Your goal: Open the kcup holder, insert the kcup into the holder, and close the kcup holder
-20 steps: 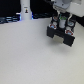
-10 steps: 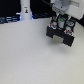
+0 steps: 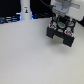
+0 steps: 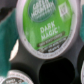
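Kcup (image 4: 46, 27) fills your wrist view, green lid facing the camera. Your arm hangs directly over the kcup holder (image 3: 62, 34) at the worktop's (image 3: 30, 55) far right; hand state cannot be determined.

Lab – bare white table (image 3: 25, 57), robot arm (image 3: 64, 7)

The worktop (image 3: 30, 55) is a plain pale grey-white with no pattern. On it, the kcup holder (image 3: 62, 33) is black, with small spots of red and white along its front. The kcup (image 3: 60, 22) shows a green top in the exterior view; in the wrist view its lid (image 4: 48, 27) is bright green with a white rim and white lettering reading "DARK MAGIC". The robot arm (image 3: 65, 7) is white. A white post (image 3: 25, 11) stands against a dark, blue-tinged background.
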Robot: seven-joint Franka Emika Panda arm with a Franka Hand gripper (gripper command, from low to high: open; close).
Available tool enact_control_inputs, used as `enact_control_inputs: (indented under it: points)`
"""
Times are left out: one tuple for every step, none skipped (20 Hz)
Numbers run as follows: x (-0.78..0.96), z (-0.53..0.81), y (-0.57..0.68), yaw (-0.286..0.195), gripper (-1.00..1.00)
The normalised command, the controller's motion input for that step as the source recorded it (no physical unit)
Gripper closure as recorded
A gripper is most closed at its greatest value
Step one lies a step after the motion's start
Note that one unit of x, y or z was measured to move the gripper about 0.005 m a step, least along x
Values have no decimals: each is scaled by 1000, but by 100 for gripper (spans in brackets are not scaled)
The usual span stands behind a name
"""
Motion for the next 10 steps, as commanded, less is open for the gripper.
enact_control_inputs:
  points:
    - [158, 265, 74, 90, -100]
    - [175, 374, 81, 99, -100]
    - [194, 424, 36, 102, -100]
    - [230, 447, -13, 101, -100]
    - [267, 468, -47, 98, -100]
    - [271, 446, -42, 105, -100]
    - [305, 439, -91, 99, -100]
    - [335, 464, -167, 96, -100]
    - [366, 461, -241, 95, -100]
    - [383, 459, -275, 95, -100]
